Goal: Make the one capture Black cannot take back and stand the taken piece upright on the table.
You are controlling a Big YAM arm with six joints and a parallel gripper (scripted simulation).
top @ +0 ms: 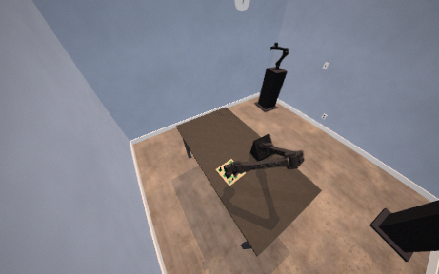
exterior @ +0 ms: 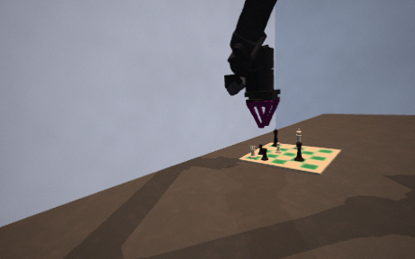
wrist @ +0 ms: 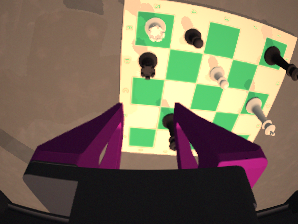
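A small green and cream chessboard (exterior: 292,157) lies on the brown table; it also shows in the wrist view (wrist: 200,76) and in the top view (top: 230,172). Black pieces stand on it, among them a tall one (exterior: 299,152), another tall one (exterior: 275,137), a rook and a pawn (exterior: 265,155). White pieces stand there too: a tall one (exterior: 299,135), a rook (exterior: 252,150) and a pawn (exterior: 278,147). My gripper (exterior: 262,121) hangs well above the board's near-left part, pointing down. Its purple fingers are drawn partway in with a gap and hold nothing. A black piece (wrist: 169,123) shows by the right fingertip, far below.
The board lies near the table's edge (top: 213,183) on the wall side. The arm's base (top: 262,146) stands on the table behind the board. A second black arm on a pedestal (top: 271,86) stands in the far corner of the room.
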